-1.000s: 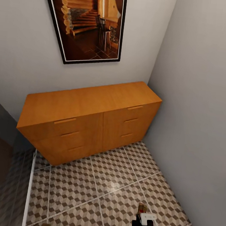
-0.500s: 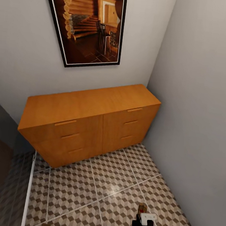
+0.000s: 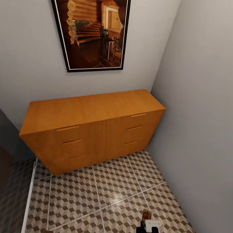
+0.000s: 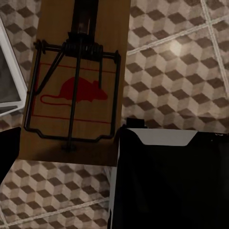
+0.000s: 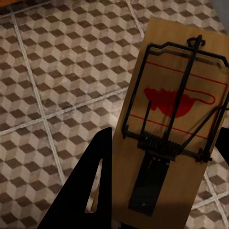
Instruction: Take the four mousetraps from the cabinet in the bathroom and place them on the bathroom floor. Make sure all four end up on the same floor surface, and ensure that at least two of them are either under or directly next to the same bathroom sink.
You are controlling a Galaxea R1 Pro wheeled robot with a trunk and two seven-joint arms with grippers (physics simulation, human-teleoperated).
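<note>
Over the bathroom floor (image 3: 97, 197), each tool is pinching a mousetrap (image 4: 76, 81) (image 5: 176, 124) while the robot is tilting upward in front of the closed cabinet (image 3: 90, 128), apparently sink-bound.

mousetraps (image 4: 76, 86) (image 5: 176, 124) gripped, cabinet (image 3: 90, 124) shut

Pale grey corner walls (image 3: 198, 85), a black-framed log-cabin picture (image 3: 92, 26), glossy highlight on tiling.

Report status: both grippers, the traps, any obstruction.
Left gripper shut on tan wooden mousetrap. Right gripper shut on second mousetrap. Orange-brown cabinet ahead, drawers closed. Patterned tile floor below.
</note>
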